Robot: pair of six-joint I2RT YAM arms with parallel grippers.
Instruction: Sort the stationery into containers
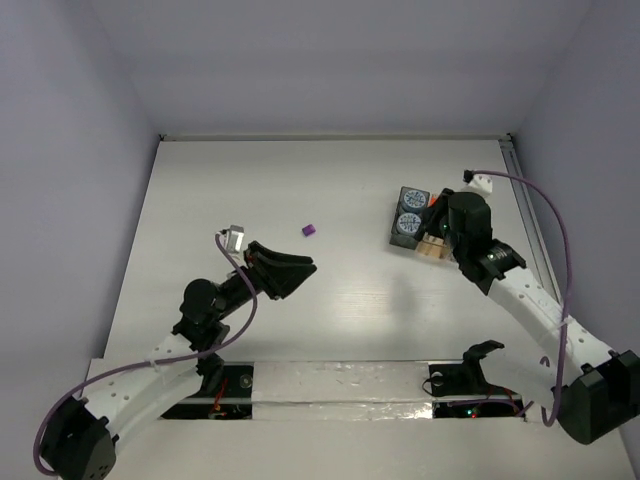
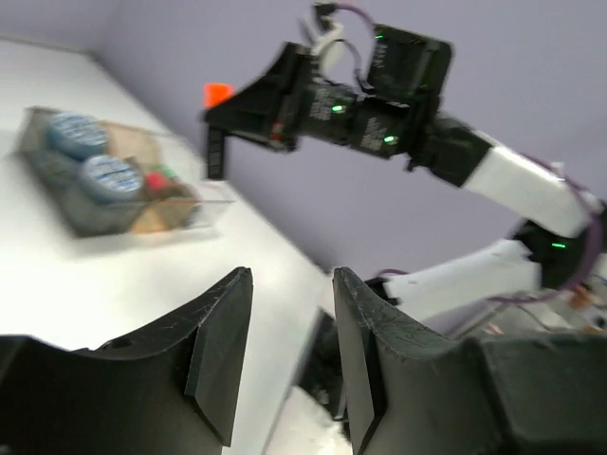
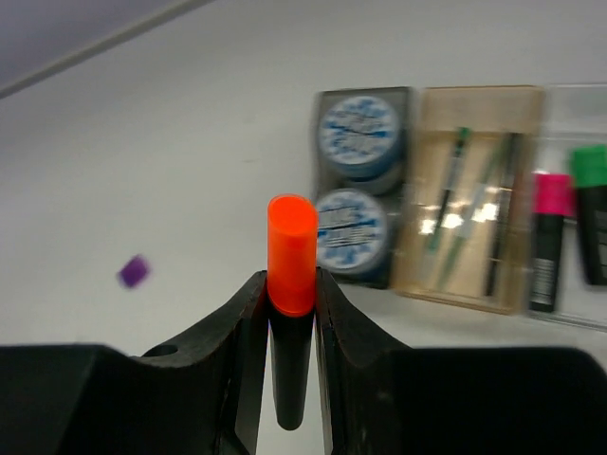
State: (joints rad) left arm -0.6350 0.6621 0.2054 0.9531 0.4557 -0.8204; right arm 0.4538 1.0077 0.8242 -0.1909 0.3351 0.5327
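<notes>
From above, the matte white table (image 1: 200,200) sat between lavender walls (image 1: 60,100). A small purple cap (image 1: 309,229) lay loose, well apart from the clear plastic box (image 1: 400,240). At the left wrist, the left gripper (image 2: 292,284) stood partly open, its scuffed black jaws empty. At the right wrist, the right gripper (image 3: 291,280) pinched a cylindrical orange-capped highlighter (image 3: 291,237) upright, above the table near the box's round blue-and-white pieces (image 3: 358,133).

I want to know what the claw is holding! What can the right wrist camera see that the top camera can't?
Only the right wrist view: how the right claw pinches the orange marker, plus the pink marker and green marker in the box. Only the top view: the left arm and left claw. Both: the loose purple cap and the two round blue pieces.
</notes>
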